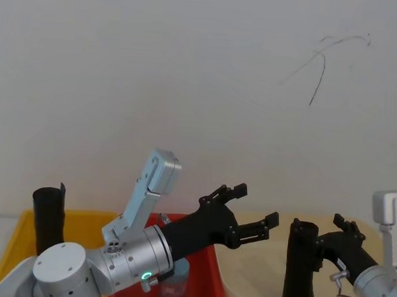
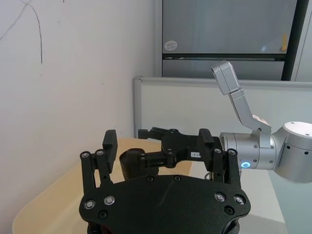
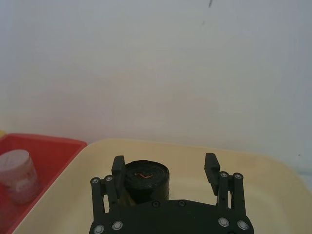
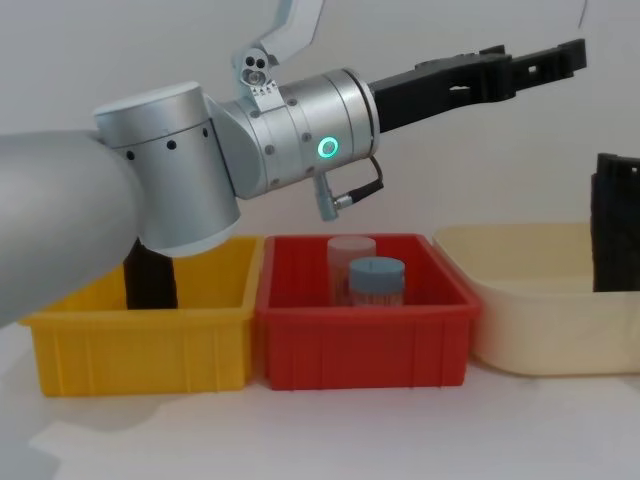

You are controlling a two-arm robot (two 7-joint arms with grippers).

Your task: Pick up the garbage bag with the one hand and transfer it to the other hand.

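The garbage bag [image 1: 300, 261], a tall black crinkled roll, stands upright in the cream bin [image 1: 257, 277] and rises above its rim [image 4: 616, 225]. My right gripper [image 1: 329, 234] is open around its top. In the right wrist view the roll [image 3: 145, 179] sits between the fingers [image 3: 118, 168], close against one of them and clear of the other. My left gripper [image 1: 249, 209] hangs open and empty in the air above the left part of the cream bin, pointing toward the roll. The left wrist view looks past its own fingers [image 2: 109, 145] at the right gripper [image 2: 145, 145] and the roll [image 2: 129, 165].
A second black roll [image 1: 47, 219] stands in the yellow bin [image 4: 140, 340] at the left. The red bin [image 4: 365, 335] in the middle holds a clear jar [image 4: 350, 255] and a blue-lidded jar [image 4: 377, 282]. A white wall rises close behind the bins.
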